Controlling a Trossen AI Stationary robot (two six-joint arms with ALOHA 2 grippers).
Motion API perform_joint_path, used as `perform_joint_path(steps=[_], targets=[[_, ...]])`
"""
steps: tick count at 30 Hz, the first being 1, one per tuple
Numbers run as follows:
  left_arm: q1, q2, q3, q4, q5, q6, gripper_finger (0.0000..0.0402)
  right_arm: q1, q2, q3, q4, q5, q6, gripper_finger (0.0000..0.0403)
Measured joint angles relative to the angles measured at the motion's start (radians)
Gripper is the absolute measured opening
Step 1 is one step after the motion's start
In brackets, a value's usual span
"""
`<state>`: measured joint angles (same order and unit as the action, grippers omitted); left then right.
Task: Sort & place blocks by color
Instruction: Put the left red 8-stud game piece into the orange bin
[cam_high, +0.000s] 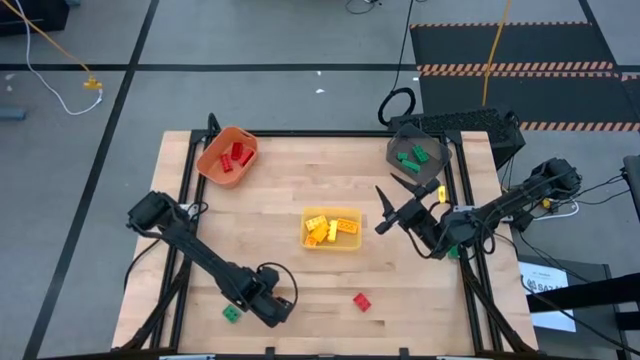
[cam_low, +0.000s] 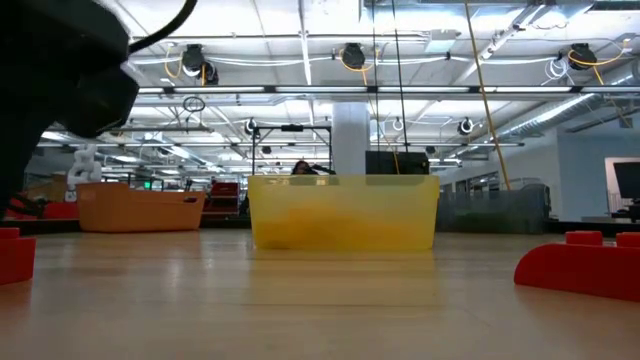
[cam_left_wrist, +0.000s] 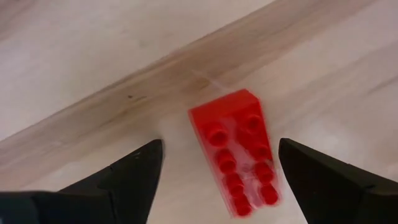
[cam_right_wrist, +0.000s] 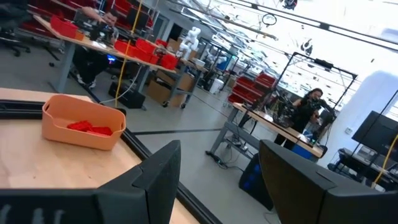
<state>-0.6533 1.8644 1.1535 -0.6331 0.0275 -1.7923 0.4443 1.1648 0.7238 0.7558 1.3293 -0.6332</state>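
Fingers of my left gripper (cam_left_wrist: 214, 171) spread, straddling a red block (cam_left_wrist: 236, 149) near the bench's (cam_high: 300, 170) front edge to grasp it, while my right gripper (cam_high: 385, 212) waits open.

A pale wooden table (cam_high: 290, 180) fills the middle of the frame, with an orange plastic bin (cam_high: 226, 156) of red bricks at its upper left, a dark grey bin (cam_high: 418, 153) of green bricks at its upper right and a yellow bin (cam_high: 332, 228) of yellow bricks at centre. Near the lower edge, a small red studded brick (cam_high: 362, 301) lies alone, and a small green studded brick (cam_high: 232, 314) sits just beside the left gripper (cam_high: 275, 307). The right gripper (cam_high: 392, 209), fingers spread, is at right of centre.
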Motion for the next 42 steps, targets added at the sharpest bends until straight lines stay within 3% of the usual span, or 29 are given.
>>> perform_joint_path(steps=[8,12,17,23,32,42], targets=[[0.006,0.054,0.007,-0.010,0.051,0.064,0.0315,-0.020,0.000,0.000,0.003,-0.032,-0.004,0.0210],[0.020,0.049,0.004,-0.045,0.074,0.123,0.0261,-0.024,0.000,0.000,0.003,-0.083,0.019,0.0210],[0.044,0.049,0.002,-0.058,0.115,0.206,0.0140,-0.024,0.000,0.000,-0.004,-0.077,0.019,0.0210],[0.089,0.024,0.001,-0.099,0.159,0.319,0.0141,-0.017,0.000,0.000,-0.061,-0.076,0.050,0.0210],[0.223,-0.171,-0.005,-0.392,-0.031,0.451,0.0141,0.025,0.000,0.000,-0.088,-0.071,0.053,0.0210],[0.532,-0.437,-0.002,-0.619,-0.339,0.634,0.0141,0.035,0.000,0.000,-0.075,-0.074,0.053,0.0210]])
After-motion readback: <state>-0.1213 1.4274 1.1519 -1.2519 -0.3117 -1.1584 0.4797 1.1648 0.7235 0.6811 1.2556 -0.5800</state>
